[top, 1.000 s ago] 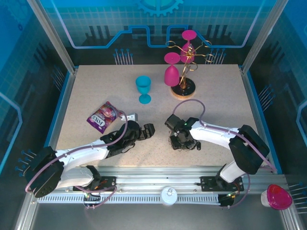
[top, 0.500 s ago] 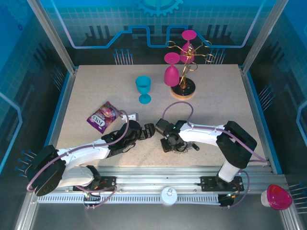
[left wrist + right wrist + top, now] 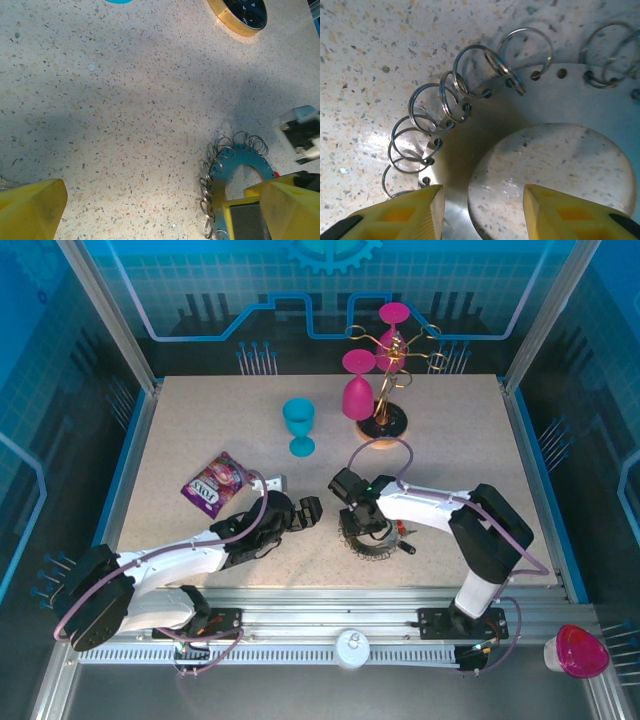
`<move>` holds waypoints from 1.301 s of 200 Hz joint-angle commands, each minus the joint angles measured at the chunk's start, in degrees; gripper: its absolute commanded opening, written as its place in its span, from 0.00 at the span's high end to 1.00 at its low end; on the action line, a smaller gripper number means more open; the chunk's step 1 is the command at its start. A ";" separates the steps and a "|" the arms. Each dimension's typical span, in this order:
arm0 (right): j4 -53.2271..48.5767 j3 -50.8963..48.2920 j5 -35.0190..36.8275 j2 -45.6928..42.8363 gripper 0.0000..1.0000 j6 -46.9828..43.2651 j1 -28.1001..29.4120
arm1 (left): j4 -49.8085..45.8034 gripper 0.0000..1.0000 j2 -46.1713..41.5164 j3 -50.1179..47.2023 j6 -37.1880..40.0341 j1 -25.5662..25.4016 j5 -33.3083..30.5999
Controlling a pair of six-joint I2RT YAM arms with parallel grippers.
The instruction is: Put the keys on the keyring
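Right wrist view: the keyring lies flat on the table directly under the right claw. The claw's yellow fingers stand apart and pinch nothing, one above the ring's band and the other above its hole. The left claw is spread wide just left of the right claw, clear of the keyring. Beyond both claws stand a blue goblet and a rack, and a purple packet lies farther left of the left claw.
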 commanded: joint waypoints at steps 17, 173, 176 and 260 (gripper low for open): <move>1.56 2.62 -2.67 3.30 0.54 -0.64 2.28 | -1.71 0.01 -0.10 1.19 0.08 -0.32 -0.44; 3.85 -4.18 -3.99 -8.57 0.63 -0.99 -8.25 | -1.04 0.01 0.28 0.79 0.14 -0.36 0.79; 4.21 -4.50 -3.98 -8.77 0.63 -0.54 -8.50 | -0.85 0.01 0.41 0.83 0.22 -0.34 0.87; 9.55 -4.64 -1.66 -3.16 0.54 16.98 -9.29 | 3.00 0.01 1.92 -1.80 -1.17 -0.32 1.01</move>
